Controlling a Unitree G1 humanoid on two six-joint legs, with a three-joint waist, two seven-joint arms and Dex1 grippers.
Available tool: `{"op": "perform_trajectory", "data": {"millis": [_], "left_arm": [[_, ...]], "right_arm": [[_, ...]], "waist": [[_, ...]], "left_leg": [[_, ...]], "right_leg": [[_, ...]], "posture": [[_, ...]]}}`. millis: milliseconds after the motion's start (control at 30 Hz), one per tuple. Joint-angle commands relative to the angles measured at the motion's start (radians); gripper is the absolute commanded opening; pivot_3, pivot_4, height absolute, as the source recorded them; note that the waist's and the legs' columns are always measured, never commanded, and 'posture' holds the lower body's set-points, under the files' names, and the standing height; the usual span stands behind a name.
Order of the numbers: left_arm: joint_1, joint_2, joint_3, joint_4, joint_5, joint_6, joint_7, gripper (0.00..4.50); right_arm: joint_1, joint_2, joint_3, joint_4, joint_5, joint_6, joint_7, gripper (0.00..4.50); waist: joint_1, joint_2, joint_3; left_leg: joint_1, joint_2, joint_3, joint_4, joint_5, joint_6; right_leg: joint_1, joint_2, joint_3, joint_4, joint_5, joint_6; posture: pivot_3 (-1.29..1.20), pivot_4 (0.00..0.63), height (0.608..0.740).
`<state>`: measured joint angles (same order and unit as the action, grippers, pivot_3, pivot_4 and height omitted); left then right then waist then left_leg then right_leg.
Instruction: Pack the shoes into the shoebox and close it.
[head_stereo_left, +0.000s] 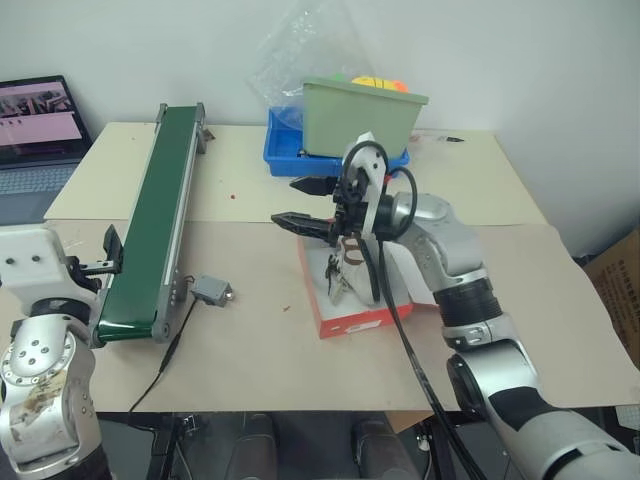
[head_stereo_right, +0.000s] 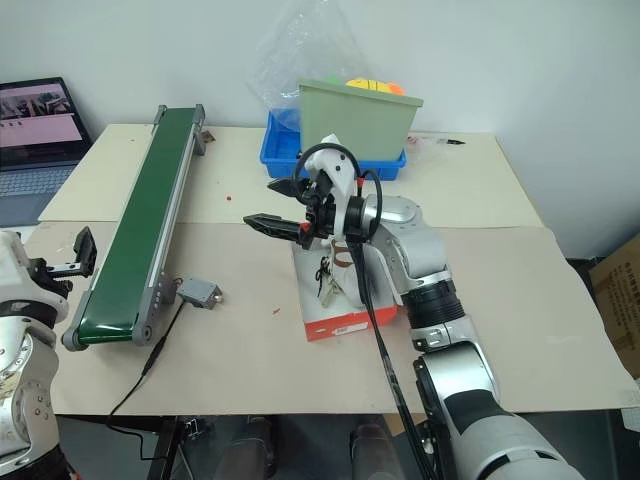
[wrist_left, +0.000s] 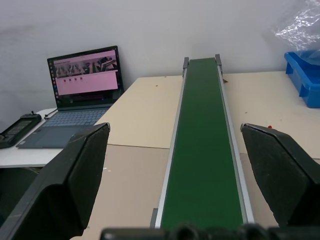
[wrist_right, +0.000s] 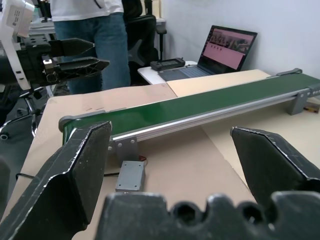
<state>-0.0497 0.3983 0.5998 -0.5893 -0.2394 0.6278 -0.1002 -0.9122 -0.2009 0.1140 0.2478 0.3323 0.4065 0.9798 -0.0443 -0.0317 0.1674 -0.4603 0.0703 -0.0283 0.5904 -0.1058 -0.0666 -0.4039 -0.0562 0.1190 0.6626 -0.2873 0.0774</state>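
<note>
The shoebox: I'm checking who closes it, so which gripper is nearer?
Right. The right gripper hovers just above the shoebox, while the left gripper sits by the conveyor belt.

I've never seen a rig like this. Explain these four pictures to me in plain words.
It is a two-armed humanoid robot at a table. Two pictures come from cameras in its head, looking down; the other two come from cameras on its wrists.

The right end effector hovers open above the red shoebox, where a pale shoe sits inside. The left end effector is open too, beside the green conveyor belt. Neither holds anything.

Also there: a small grey box on a cable, a blue tray, a green bin and a laptop.
</note>
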Motion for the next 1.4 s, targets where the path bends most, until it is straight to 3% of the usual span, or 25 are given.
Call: {"op": "perform_trajectory", "data": {"millis": [33, 1067, 1400], "left_arm": [[-0.003, 0.026, 0.025, 0.002, -0.009, -0.033, -0.012, 4.5], [-0.049, 0.015, -0.063, 0.189, -0.012, -0.161, -0.035, 4.5], [-0.013, 0.061, -0.042, 0.378, -0.021, -0.367, -0.154, 4.5]], "right_arm": [[-0.011, 0.005, -0.01, -0.009, 0.003, -0.045, -0.007, 4.48], [0.068, -0.011, -0.007, -0.08, -0.015, -0.005, -0.074, 4.48], [0.086, 0.01, 0.005, -0.133, -0.005, 0.039, -0.102, 4.48]], "waist": [[-0.001, 0.0, 0.0], [-0.001, 0.0, 0.0], [-0.001, 0.0, 0.0]], "left_leg": [[0.0, 0.0, 0.0, 0.0, 0.0, 0.0], [0.0, 0.0, 0.0, 0.0, 0.0, 0.0], [0.0, 0.0, 0.0, -0.001, 0.0, 0.0]], "right_leg": [[0.0, 0.0, 0.0, 0.0, 0.0, 0.0], [0.0, 0.0, 0.0, 0.0, 0.0, 0.0], [-0.001, 0.0, 0.0, 0.0, 0.0, 0.0]], "posture": [[0.0, 0.15, 0.74], [0.0, 0.15, 0.74], [0.0, 0.15, 0.74]]}}
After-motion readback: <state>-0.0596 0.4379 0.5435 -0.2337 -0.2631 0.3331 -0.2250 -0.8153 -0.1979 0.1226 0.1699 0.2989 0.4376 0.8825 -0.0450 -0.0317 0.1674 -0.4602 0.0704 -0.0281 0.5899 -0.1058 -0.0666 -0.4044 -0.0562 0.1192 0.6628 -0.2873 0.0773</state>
